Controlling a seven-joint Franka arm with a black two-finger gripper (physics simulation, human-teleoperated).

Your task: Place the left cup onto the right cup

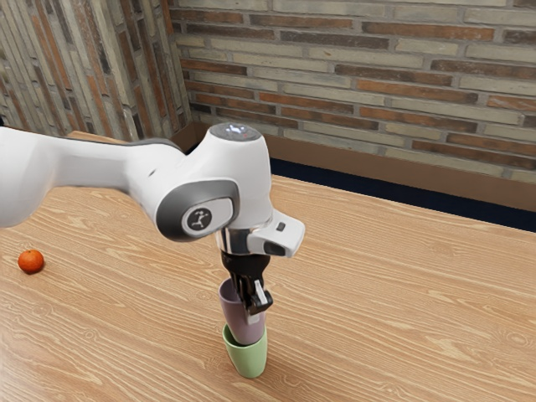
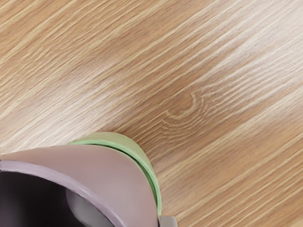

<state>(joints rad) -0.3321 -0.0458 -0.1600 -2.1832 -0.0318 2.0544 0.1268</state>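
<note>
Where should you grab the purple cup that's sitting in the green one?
Take the purple cup by the wall at its rim, coming straight down from above. It stands nearly upright with its open mouth up, and its lower part sits inside the green cup, so the low sides are covered. The gripper hangs right at that rim.

A white Franka arm (image 1: 92, 176), seen from beside the table; its shells are smooth, rounded and glossy, with darker grey seams where they meet; a grey oval panel (image 1: 201, 219) on the nearest joint carries a small white emblem; a flat grey cap (image 1: 237, 131) with a pale sheen tops that joint; beneath sit a short silver-and-black collar (image 1: 230, 243) and a white, boxy wrist housing (image 1: 280, 239) marked by one small dark slot; the black two-finger gripper (image 1: 253, 308) shows a pale patch on one finger.
</note>
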